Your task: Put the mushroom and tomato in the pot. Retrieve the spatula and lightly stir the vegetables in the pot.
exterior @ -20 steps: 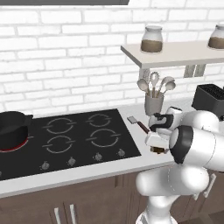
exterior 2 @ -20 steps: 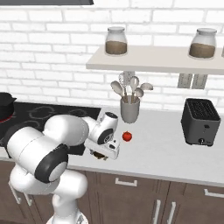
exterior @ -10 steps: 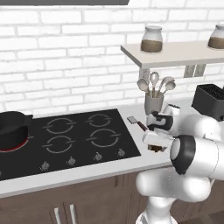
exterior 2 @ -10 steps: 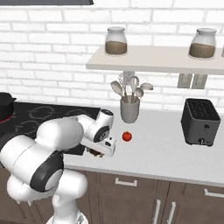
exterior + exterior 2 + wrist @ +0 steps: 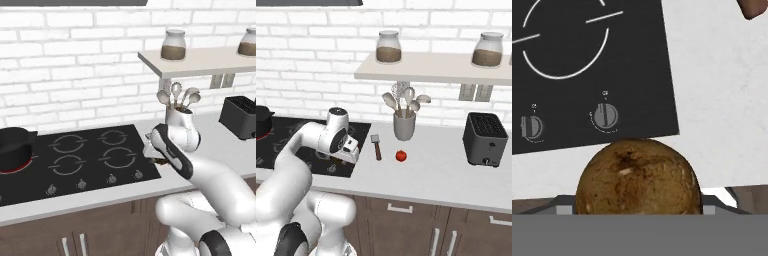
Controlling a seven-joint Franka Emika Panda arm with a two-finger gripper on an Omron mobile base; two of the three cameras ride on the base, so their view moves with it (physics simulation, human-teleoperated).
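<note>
Arm is bending forward and low, wrist tilting down, hand (image 5: 342, 159) hanging just above the worktop (image 5: 446, 170) edge, fingers gripping a mushroom (image 5: 638, 177).

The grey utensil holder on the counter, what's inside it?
Several pale spoons and ladles stand upright in the utensil holder, heads up. Their lower handles and the holder's bottom are hidden by its wall.
</note>
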